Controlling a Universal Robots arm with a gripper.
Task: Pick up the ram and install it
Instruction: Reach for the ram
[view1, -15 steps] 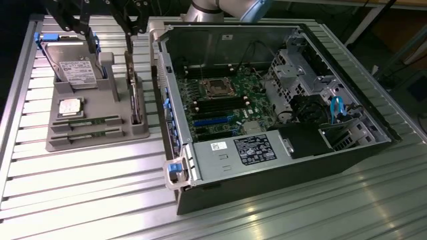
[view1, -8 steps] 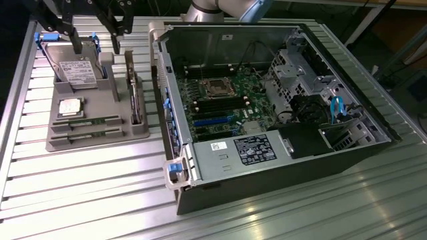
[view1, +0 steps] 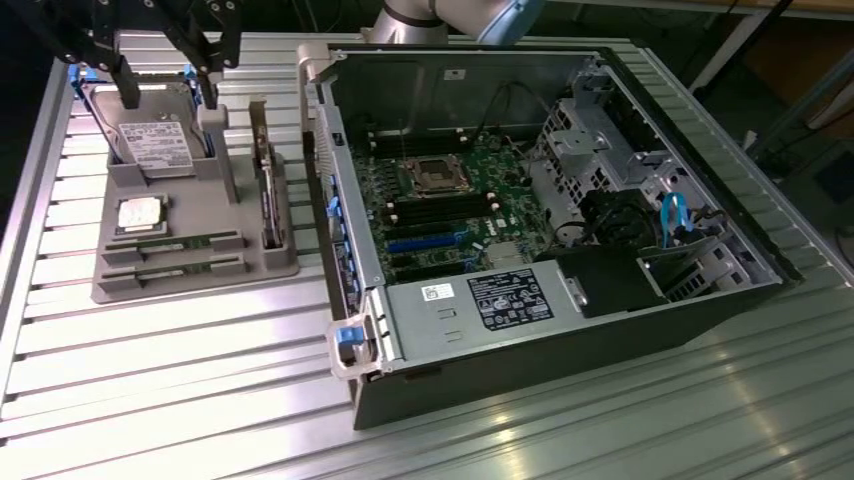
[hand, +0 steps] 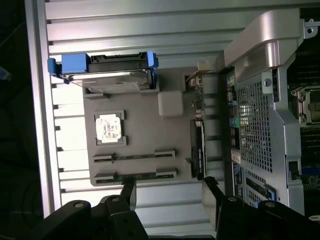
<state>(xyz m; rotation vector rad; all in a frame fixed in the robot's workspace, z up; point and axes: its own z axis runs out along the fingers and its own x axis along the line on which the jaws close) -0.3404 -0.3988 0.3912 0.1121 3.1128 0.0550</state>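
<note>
On the counter (view1: 160, 340), tray (hand: 145, 130) toward the exterior view's left and case (view1: 561, 335) just beside it at the right, open side up. In the tray, drive (view1: 158, 143) at the far end, processor (view1: 142, 215) nearer, ram (view1: 174, 268) in the slot by the near edge, card (view1: 271, 195) on edge along the side facing the case, claw (view1: 167, 100) above. Inside the case, board (view1: 454, 210) flat on the bottom, power supply (view1: 494, 298) nearer than it.
</note>
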